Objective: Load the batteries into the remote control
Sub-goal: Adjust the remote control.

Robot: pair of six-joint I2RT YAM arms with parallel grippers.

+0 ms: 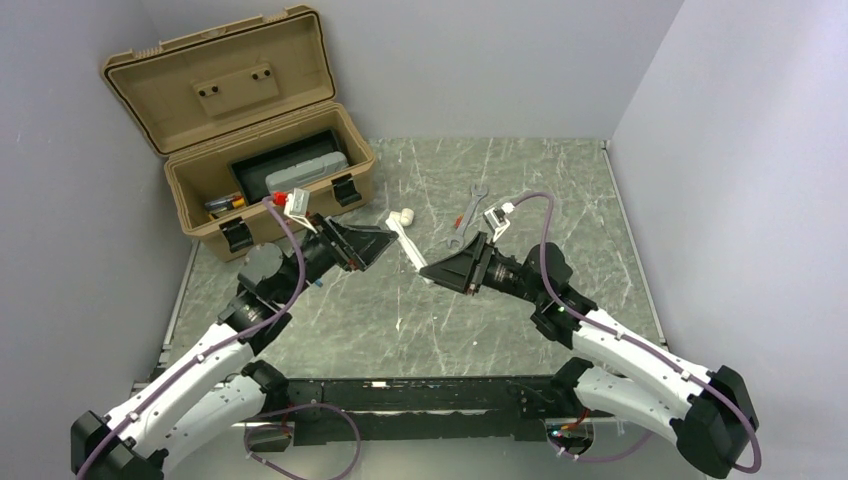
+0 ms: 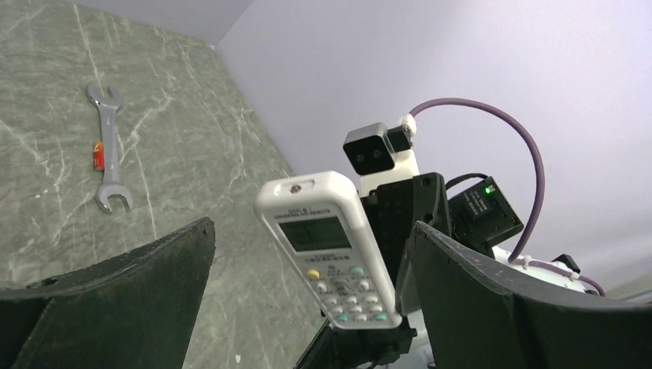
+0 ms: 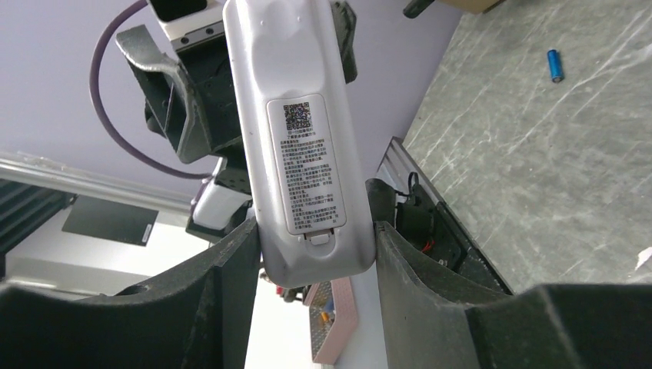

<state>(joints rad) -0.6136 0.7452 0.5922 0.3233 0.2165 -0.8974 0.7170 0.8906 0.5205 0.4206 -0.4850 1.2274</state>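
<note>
Bench (image 1: 400, 330) is hard, green and stone-like with white veins, and both arms reach in from 6 o'clock. Just past them, near the middle, the right fingers (image 3: 446, 315) are closed on the bottom end of the remote (image 3: 304, 146). They hold it up in the air, off the bench. The left fingers (image 2: 123, 307) are wide open, one on each side of the remote, and do not touch it.

The remote is a slim white plastic bar with round corners. Its button side faces the left arm. Its smooth back, with a label of tiny print, faces the right arm. The back lid looks shut, so I think no battery is in yet. The lid must come off, the batteries go in, and then the lid goes back on.

A blue battery (image 3: 555, 65) lies on the bench at 2 o'clock in the right wrist view, well apart from the remote. Farther off, at 1 o'clock from the remote, lies a shiny metal wrench (image 2: 108, 146). A small red battery (image 2: 98, 156) lies just beside its handle. A short white elbow (image 1: 403, 215) sits at 12 o'clock, near the remote's far end. Farthest, at 10 o'clock, stands an open tan toolbox (image 1: 200, 222).
</note>
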